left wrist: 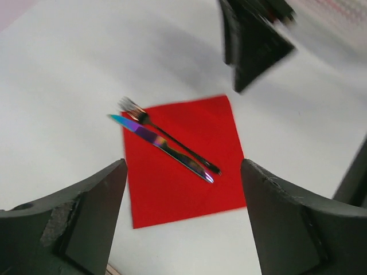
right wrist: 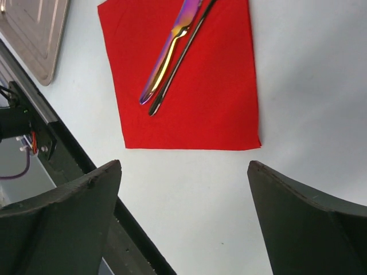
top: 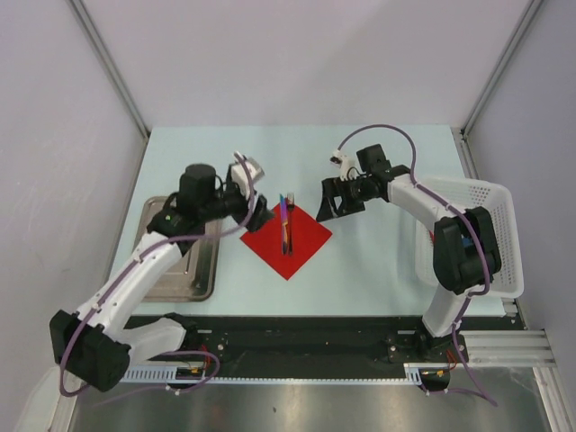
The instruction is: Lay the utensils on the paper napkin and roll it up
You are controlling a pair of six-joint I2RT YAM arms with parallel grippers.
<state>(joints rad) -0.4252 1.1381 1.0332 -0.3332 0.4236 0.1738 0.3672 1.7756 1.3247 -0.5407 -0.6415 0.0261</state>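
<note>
Top external view: the paper napkin (top: 304, 241) lies flat and unrolled at the centre of the counter (top: 378, 270), turned like a diamond. The utensils (top: 285, 225), a fork (left wrist: 172, 137) and an iridescent knife (left wrist: 163, 146), rest side by side on it, running from 12 to 6 o'clock. Their heads poke past the napkin's 12 o'clock corner onto the counter. The left claw (top: 256, 211) hangs at the napkin's 10 o'clock and the right claw (top: 335, 207) at its 2 o'clock. Both are released, fingers spread wide, grasping nothing. A metal tray (top: 180, 270) sits at the counter's 9 o'clock, a white basket (top: 504, 243) at its 3 o'clock.
</note>
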